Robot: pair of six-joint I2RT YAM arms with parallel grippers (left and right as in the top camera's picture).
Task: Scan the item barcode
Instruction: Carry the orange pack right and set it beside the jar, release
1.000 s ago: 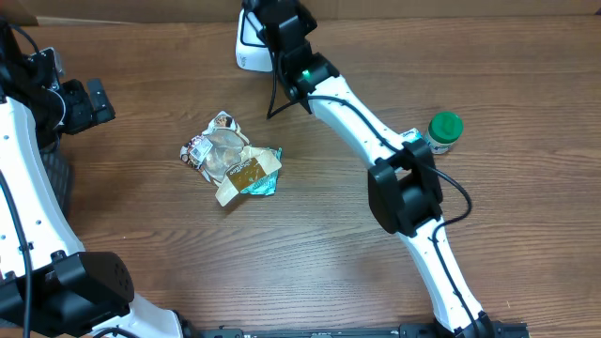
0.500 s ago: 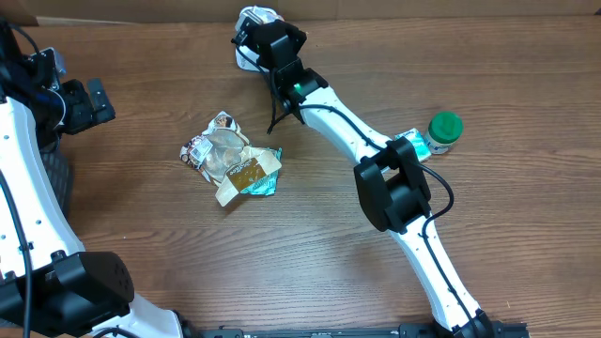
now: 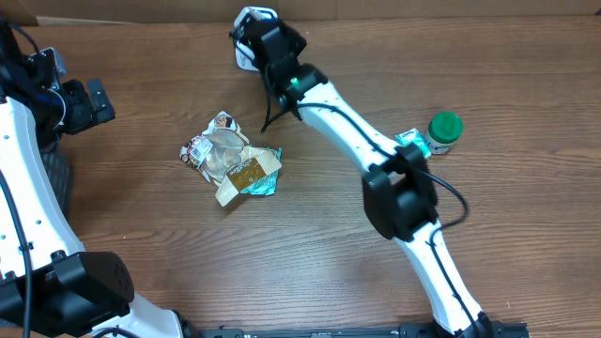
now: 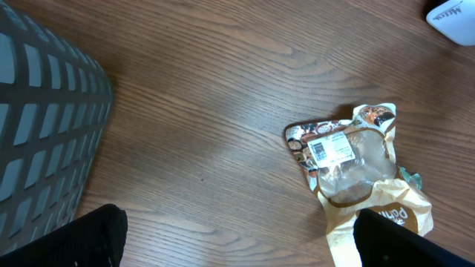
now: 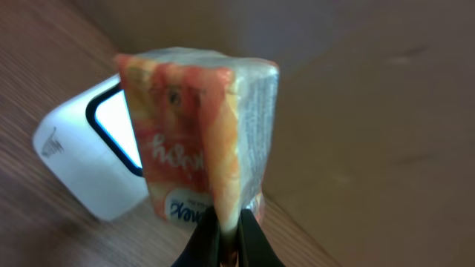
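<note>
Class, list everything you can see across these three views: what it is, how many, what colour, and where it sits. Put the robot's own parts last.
table: one, brown wood, under everything
scanner: one, white with a dark-framed window, far edge of the table
orange packet: one, orange and white, held up close to the scanner
crumpled wrappers: apparently two, one clear with a white label, one gold and teal, touching, centre-left
jar: one, green lid, right side
small packet: one, teal, beside the jar
basket: one, grey, left edge
left gripper: one, black, open, holding nothing, far left
right gripper: one, black, shut on the orange packet
</note>
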